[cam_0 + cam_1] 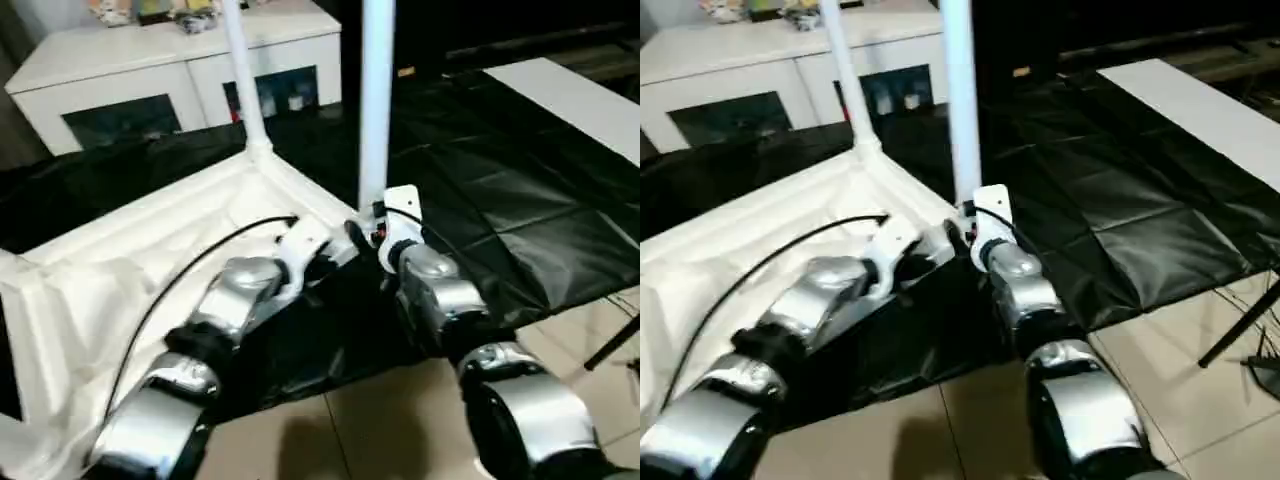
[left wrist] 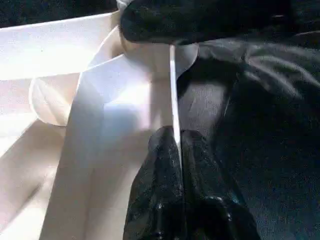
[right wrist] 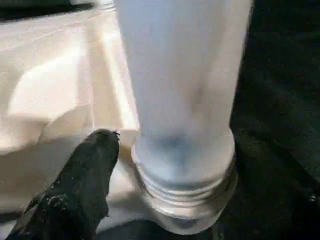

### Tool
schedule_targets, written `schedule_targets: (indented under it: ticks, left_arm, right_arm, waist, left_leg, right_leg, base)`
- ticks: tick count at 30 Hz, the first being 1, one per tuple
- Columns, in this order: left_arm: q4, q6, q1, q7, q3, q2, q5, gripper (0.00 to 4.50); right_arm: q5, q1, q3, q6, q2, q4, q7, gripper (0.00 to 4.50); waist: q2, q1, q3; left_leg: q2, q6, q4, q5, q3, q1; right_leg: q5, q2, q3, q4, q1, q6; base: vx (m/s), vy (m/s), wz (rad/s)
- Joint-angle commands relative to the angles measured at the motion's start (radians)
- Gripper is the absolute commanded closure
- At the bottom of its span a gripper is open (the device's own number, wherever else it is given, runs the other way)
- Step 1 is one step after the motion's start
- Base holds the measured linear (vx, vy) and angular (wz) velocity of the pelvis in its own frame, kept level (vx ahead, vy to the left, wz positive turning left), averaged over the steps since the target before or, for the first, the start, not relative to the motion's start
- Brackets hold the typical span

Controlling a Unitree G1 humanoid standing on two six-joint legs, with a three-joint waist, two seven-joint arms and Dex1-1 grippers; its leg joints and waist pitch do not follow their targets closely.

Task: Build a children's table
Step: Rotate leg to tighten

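At the far left we see the white cabinet with dark glass doors (image 1: 150, 75) standing behind the large black-covered work table (image 1: 520, 200). On this black cover lies the white plastic rectangular tabletop with raised rim (image 1: 130, 260), turned upside down. Our left gripper (image 2: 176, 145) has its two black fingers pressed together on the thin edge of the rim, near the corner socket. A first long white tapered tubular leg (image 1: 243, 75) stands upright in the far corner socket. More to the right, a second white tubular leg (image 1: 377, 95) stands upright in the near corner socket, its ribbed base (image 3: 185, 187) sitting in the socket. Our right gripper (image 1: 372, 232) is at the foot of this leg; one black finger (image 3: 90, 170) stands just beside the leg's base, and we cannot tell how wide the jaws are spread.
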Motion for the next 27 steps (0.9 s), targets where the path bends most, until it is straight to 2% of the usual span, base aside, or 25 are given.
schedule_targets:
  ticks: [1, 2, 4, 5, 6, 7, 8, 9, 10, 12, 14, 16, 17, 18, 22, 27]
  left_arm:
    - [-0.055, -0.078, 0.041, -0.126, -0.009, 0.026, -0.042, 4.50]
    - [-0.067, -0.088, 0.051, -0.157, -0.012, 0.039, -0.050, 4.50]
    - [-0.112, -0.086, 0.081, -0.247, -0.023, 0.080, -0.073, 4.50]
    - [-0.154, -0.078, 0.104, -0.324, -0.034, 0.112, -0.095, 4.50]
    - [-0.167, -0.075, 0.111, -0.349, -0.037, 0.122, -0.101, 4.50]
    - [-0.178, -0.074, 0.117, -0.369, -0.039, 0.129, -0.106, 4.50]
    - [-0.178, -0.074, 0.117, -0.369, -0.039, 0.129, -0.106, 4.50]
    - [-0.196, -0.058, 0.124, -0.388, -0.037, 0.137, -0.118, 4.50]
    - [-0.228, -0.034, 0.136, -0.418, -0.035, 0.150, -0.135, 4.50]
    - [-0.228, -0.034, 0.136, -0.418, -0.035, 0.150, -0.135, 4.50]
    - [-0.293, 0.000, 0.165, -0.484, -0.035, 0.181, -0.163, 4.50]
    - [-0.291, -0.004, 0.167, -0.488, -0.033, 0.180, -0.160, 4.50]
    - [-0.295, -0.002, 0.170, -0.488, -0.032, 0.181, -0.162, 4.50]
    - [-0.297, 0.001, 0.171, -0.488, -0.032, 0.181, -0.164, 4.50]
    - [-0.298, 0.004, 0.172, -0.490, -0.030, 0.180, -0.164, 4.50]
    - [-0.318, 0.022, 0.182, -0.493, -0.030, 0.185, -0.164, 4.50]
  right_arm:
    - [-0.014, 0.034, 0.069, -0.008, -0.028, -0.094, 0.171, 0.72]
    - [-0.015, 0.050, 0.086, -0.008, -0.050, -0.123, 0.221, 0.72]
    - [0.003, 0.103, 0.126, 0.001, -0.123, -0.215, 0.378, 0.72]
    - [0.017, 0.137, 0.152, 0.004, -0.174, -0.273, 0.477, 0.72]
    - [0.021, 0.147, 0.159, 0.004, -0.190, -0.290, 0.508, 0.72]
    - [0.024, 0.154, 0.163, 0.003, -0.201, -0.301, 0.530, 0.72]
    - [0.024, 0.154, 0.163, 0.003, -0.201, -0.301, 0.530, 0.72]
    - [0.029, 0.159, 0.165, 0.002, -0.217, -0.310, 0.556, 0.72]
    - [0.038, 0.159, 0.158, 0.002, -0.235, -0.316, 0.590, 0.72]
    - [0.038, 0.159, 0.158, 0.002, -0.235, -0.316, 0.590, 0.72]
    - [0.058, 0.164, 0.159, 0.013, -0.281, -0.352, 0.679, 0.72]
    - [0.050, 0.162, 0.165, 0.009, -0.288, -0.347, 0.693, 0.72]
    - [0.059, 0.166, 0.165, 0.022, -0.291, -0.358, 0.708, 0.72]
    - [0.068, 0.169, 0.166, 0.033, -0.293, -0.368, 0.723, 0.72]
    - [0.074, 0.173, 0.169, 0.049, -0.298, -0.379, 0.747, 0.72]
    - [0.070, 0.172, 0.169, 0.051, -0.307, -0.365, 0.771, 1.14]
  waist:
    - [-0.024, 0.018, -0.070]
    - [-0.023, 0.018, -0.070]
    - [-0.019, 0.030, -0.073]
    - [-0.024, 0.036, -0.075]
    - [-0.023, 0.043, -0.077]
    - [-0.023, 0.044, -0.076]
    - [-0.023, 0.047, -0.075]
    - [-0.027, 0.047, -0.072]
    - [-0.023, 0.049, -0.069]
    - [-0.023, 0.053, -0.066]
    - [-0.026, 0.055, -0.065]
    - [-0.025, 0.054, -0.066]
    - [-0.030, 0.054, -0.065]
    - [-0.029, 0.055, -0.066]
    - [-0.031, 0.056, -0.069]
    - [-0.030, 0.057, -0.069]
  left_leg:
    - [0.028, 0.132, -0.065, -0.215, -0.011, 0.008]
    - [0.029, 0.135, -0.063, -0.201, -0.010, 0.010]
    - [0.034, 0.145, -0.059, -0.165, -0.007, 0.013]
    - [0.034, 0.149, -0.057, -0.153, -0.006, 0.013]
    - [0.036, 0.153, -0.055, -0.143, -0.008, 0.015]
    - [0.036, 0.169, -0.052, -0.116, -0.006, 0.011]
    - [0.035, 0.171, -0.051, -0.125, -0.005, 0.010]
    - [0.035, 0.167, -0.053, -0.138, -0.004, 0.009]
    - [0.037, 0.147, -0.058, -0.177, -0.004, 0.012]
    - [0.042, 0.115, -0.063, -0.223, -0.005, 0.019]
    - [0.042, 0.090, -0.068, -0.242, -0.005, 0.018]
    - [0.040, 0.089, -0.067, -0.235, -0.005, 0.017]
    - [0.038, 0.090, -0.066, -0.228, -0.003, 0.016]
    - [0.037, 0.091, -0.065, -0.224, -0.004, 0.016]
    - [0.036, 0.108, -0.060, -0.183, -0.004, 0.013]
    - [0.036, 0.116, -0.058, -0.170, -0.004, 0.013]
  right_leg:
    - [-0.122, -0.015, 0.004, -0.054, 0.053, -0.265]
    - [-0.112, -0.015, 0.005, -0.052, 0.051, -0.273]
    - [-0.076, -0.013, 0.005, -0.044, 0.049, -0.289]
    - [-0.055, -0.012, 0.005, -0.041, 0.050, -0.291]
    - [-0.039, -0.012, 0.004, -0.038, 0.050, -0.293]
    - [-0.007, -0.010, 0.006, -0.035, 0.046, -0.299]
    - [-0.018, -0.011, 0.006, -0.034, 0.043, -0.303]
    - [-0.044, -0.011, 0.006, -0.037, 0.042, -0.301]
    - [-0.104, -0.013, 0.008, -0.041, 0.039, -0.294]
    - [-0.165, -0.013, 0.011, -0.046, 0.035, -0.283]
    - [-0.183, -0.012, 0.012, -0.046, 0.037, -0.272]
    - [-0.172, -0.011, 0.014, -0.045, 0.036, -0.266]
    - [-0.166, -0.011, 0.014, -0.046, 0.036, -0.267]
    - [-0.162, -0.011, 0.015, -0.044, 0.037, -0.267]
    - [-0.139, -0.012, 0.014, -0.041, 0.039, -0.268]
    - [-0.138, -0.012, 0.013, -0.042, 0.038, -0.271]
  base:
    - [0.000, 0.000, 0.00]
    - [0.000, 0.000, 0.00]
    - [0.000, 0.000, 0.00]
    - [0.000, 0.000, 0.00]
    - [0.000, 0.000, 0.00]
    - [0.000, 0.000, 0.00]
    - [0.000, 0.000, 0.00]
    - [0.000, 0.000, 0.00]
    - [0.000, 0.000, 0.00]
    - [0.000, 0.000, 0.00]
    - [0.000, 0.000, 0.00]
    - [0.000, 0.000, 0.00]
    - [0.000, 0.000, 0.00]
    - [0.000, 0.000, 0.00]
    - [0.000, 0.000, 0.00]
    - [0.000, 0.000, 0.00]
